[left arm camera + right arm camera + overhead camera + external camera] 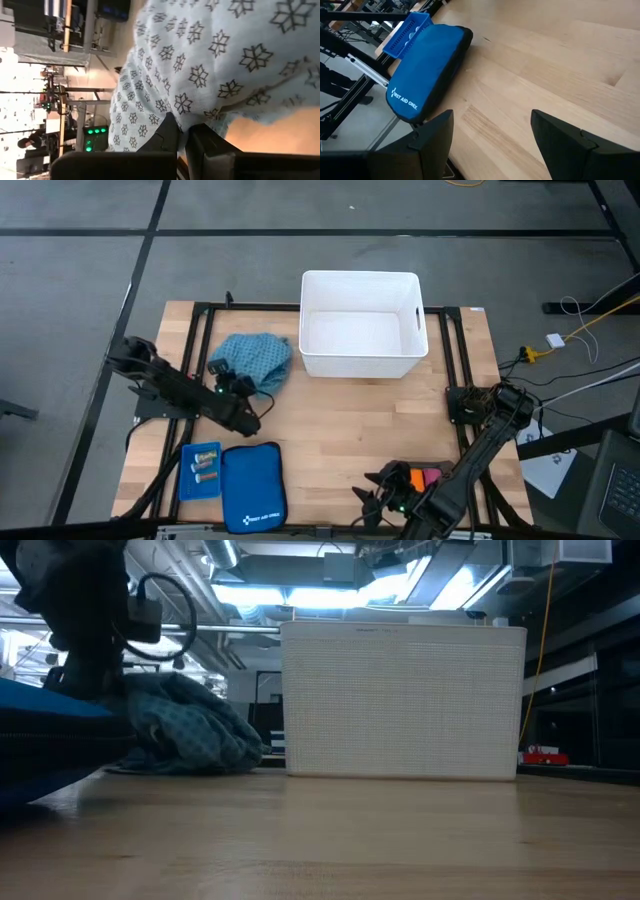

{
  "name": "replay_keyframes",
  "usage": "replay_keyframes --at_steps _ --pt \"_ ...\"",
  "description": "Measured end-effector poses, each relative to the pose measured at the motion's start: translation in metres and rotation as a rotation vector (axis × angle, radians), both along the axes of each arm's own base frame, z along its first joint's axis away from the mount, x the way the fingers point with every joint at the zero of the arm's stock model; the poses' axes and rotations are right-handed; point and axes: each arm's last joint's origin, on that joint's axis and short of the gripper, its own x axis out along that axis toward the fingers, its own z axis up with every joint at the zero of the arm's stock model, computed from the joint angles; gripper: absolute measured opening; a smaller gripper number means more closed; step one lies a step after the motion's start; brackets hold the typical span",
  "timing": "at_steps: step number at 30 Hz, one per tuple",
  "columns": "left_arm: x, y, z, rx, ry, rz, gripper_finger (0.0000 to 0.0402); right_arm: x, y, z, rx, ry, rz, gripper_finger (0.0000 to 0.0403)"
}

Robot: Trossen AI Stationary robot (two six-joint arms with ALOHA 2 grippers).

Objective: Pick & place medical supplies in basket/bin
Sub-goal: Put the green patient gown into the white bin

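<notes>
Near edge of the counter (350, 420): the right claw (385, 498) hovers released, fingers spread wide over bare wood, close beside an orange cylinder (399, 476) and a pink block (431, 477); both look rigid and light, best pinched across the short axis. To the left lie the blue zip pouch (253, 486) and a blue tray (200, 470) holding small vials, likely slippery and fragile.

Mid-counter, left: the left claw (228, 380) sits at the edge of the teal cloth bundle (253, 360), fingers nearly together with a fold of fabric between them. The cloth is pale teal, printed with dark star motifs, soft and limp; it should sag when lifted, so a gathered fold is the better hold.

Far: the white bin (360, 325), with nothing visible in it.
</notes>
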Motion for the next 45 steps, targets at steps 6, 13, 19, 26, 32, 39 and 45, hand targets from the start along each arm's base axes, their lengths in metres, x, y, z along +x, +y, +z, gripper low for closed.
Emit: replay_keyframes --at_steps 6,13,19,26,32,39,45 --pt "0.0 0.002 0.009 0.07 -0.065 -0.023 0.0002 0.001 -0.001 0.0 -0.006 0.008 0.005 0.0265" --pt "0.004 0.002 0.025 0.153 -0.124 -0.038 0.0002 0.001 -0.001 0.0 -0.002 0.011 0.007 0.0265" --pt "0.003 0.004 0.034 0.208 -0.176 -0.03 0.0002 0.002 0.0 0.0 0.008 0.004 0.008 0.0265" --pt "0.002 0.004 0.035 0.229 -0.19 -0.045 0.0002 0.002 0.0 0.0 0.012 0.001 0.008 0.0265" --pt "0.003 0.005 0.038 0.271 -0.229 -0.07 0.0002 0.002 0.0 0.0 0.01 0.002 0.01 0.0265" --pt "0.01 0.003 0.064 0.283 -0.306 -0.108 0.0002 0.002 0.001 0.0 0.011 0.001 0.01 0.0265" --pt "0.008 0.004 0.109 0.288 -0.385 -0.157 0.0002 0.002 0.001 0.001 0.015 -0.002 0.011 0.0265"
